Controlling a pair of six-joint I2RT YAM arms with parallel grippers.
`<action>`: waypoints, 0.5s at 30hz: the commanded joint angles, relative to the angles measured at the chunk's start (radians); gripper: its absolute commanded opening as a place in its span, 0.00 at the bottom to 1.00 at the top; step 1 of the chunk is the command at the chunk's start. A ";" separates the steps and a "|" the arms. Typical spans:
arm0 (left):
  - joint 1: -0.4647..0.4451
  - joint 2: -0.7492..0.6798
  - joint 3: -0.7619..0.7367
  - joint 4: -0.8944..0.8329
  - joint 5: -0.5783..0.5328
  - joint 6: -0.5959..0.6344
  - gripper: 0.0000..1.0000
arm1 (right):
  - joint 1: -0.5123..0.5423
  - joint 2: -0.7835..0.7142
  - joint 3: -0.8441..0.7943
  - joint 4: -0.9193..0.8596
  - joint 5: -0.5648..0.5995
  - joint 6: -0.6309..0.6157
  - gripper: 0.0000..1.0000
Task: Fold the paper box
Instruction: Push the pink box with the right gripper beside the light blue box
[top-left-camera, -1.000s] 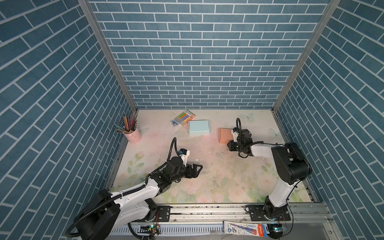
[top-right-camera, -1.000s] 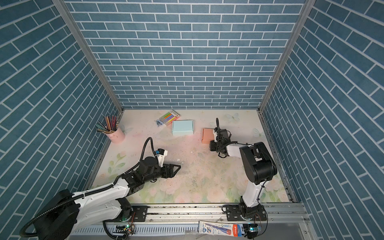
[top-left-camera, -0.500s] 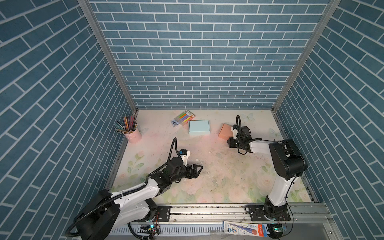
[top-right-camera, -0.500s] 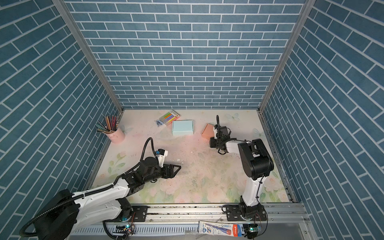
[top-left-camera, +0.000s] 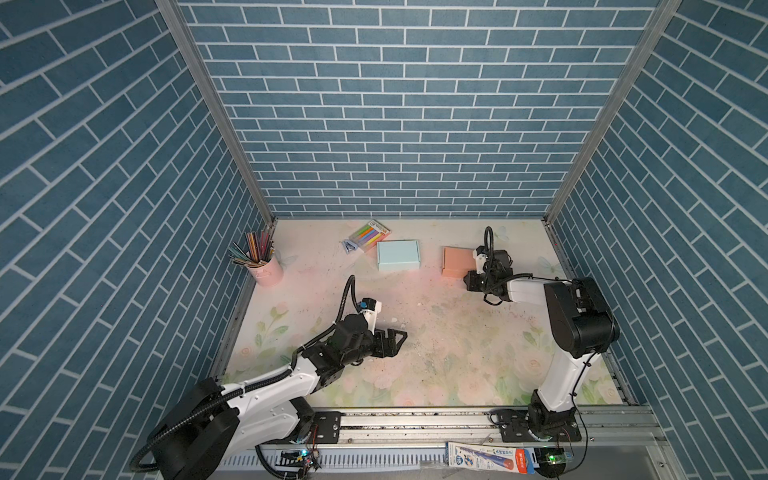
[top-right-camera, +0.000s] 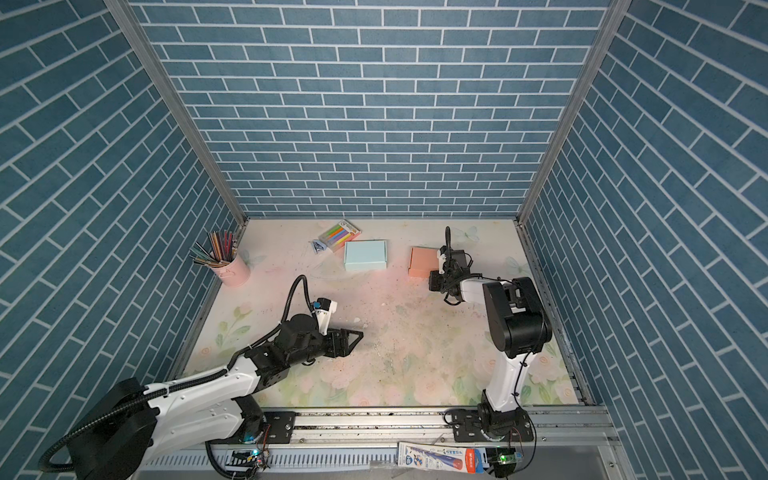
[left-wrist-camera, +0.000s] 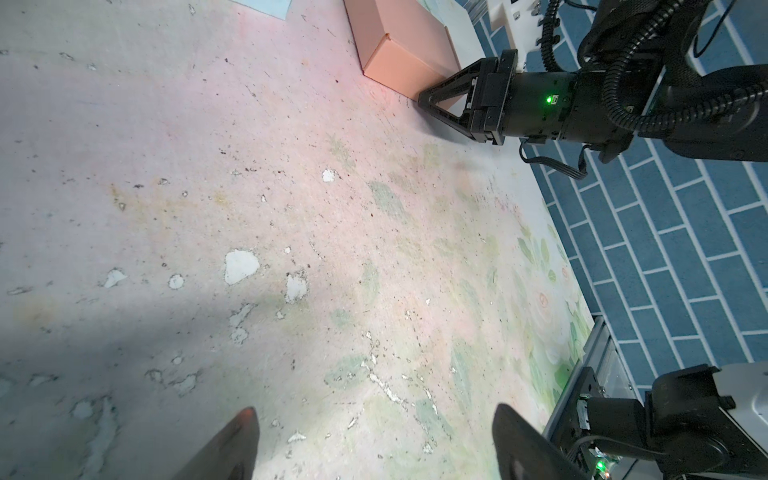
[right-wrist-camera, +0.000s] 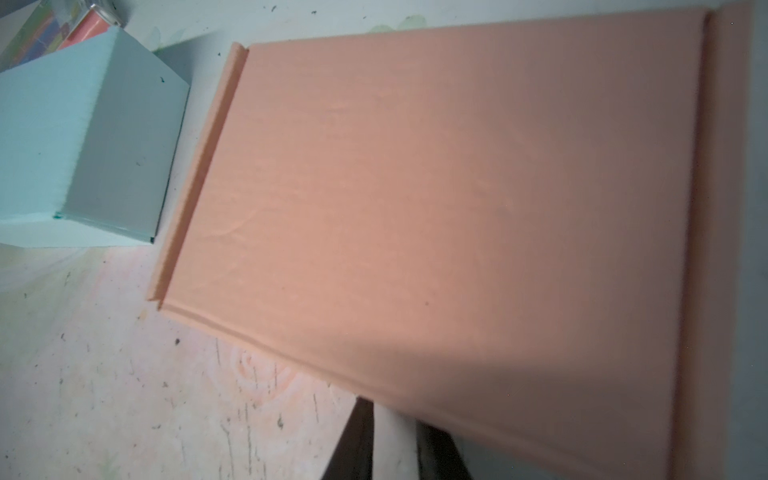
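Peach box (top-left-camera: 457, 262) edge beside right gripper (left-wrist-camera: 422, 99), grip unclear; left gripper (top-left-camera: 400, 343) splayed above mat (top-left-camera: 457, 345).

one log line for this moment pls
left gripper: open, empty | right gripper: jaws narrow, at orange box edge, grip unclear | blue box: closed, untouched

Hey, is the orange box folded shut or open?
Shut: the orange box has its lid lying flat on top, with no flap standing up.

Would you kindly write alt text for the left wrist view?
An orange paper box sits on a worn floral tabletop, the right claw at its corner. The left claw, open wide, frames the foreground.
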 joint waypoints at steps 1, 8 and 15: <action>-0.008 0.003 0.032 -0.012 -0.015 -0.003 0.88 | -0.005 0.027 0.040 -0.011 -0.021 -0.030 0.21; -0.013 0.002 0.036 -0.019 -0.024 -0.009 0.88 | -0.013 0.049 0.054 0.001 -0.030 -0.024 0.21; -0.018 0.008 0.042 -0.022 -0.029 -0.009 0.88 | -0.019 0.074 0.089 -0.014 -0.033 -0.035 0.21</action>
